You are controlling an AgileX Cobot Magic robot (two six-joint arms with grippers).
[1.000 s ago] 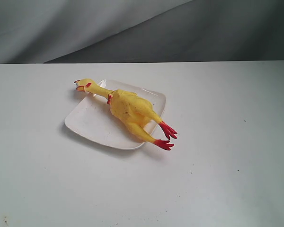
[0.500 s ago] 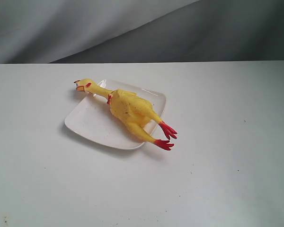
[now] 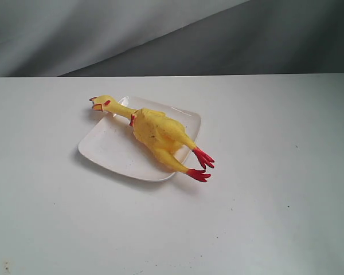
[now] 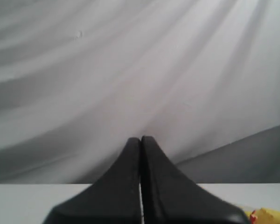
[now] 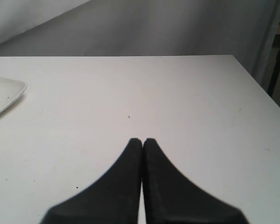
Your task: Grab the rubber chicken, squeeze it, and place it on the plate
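The long yellow rubber chicken lies diagonally across the glossy white square plate, head and red feet overhanging its rim. Left fingers and right fingers are pressed together, empty. Placement looks finished; both arms should hold clear of it.

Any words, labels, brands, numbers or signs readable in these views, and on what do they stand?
None readable. The rubber chicken shows only dark specks; the plate is plain white; the table, the backdrop, the left gripper and the right gripper carry no markings.
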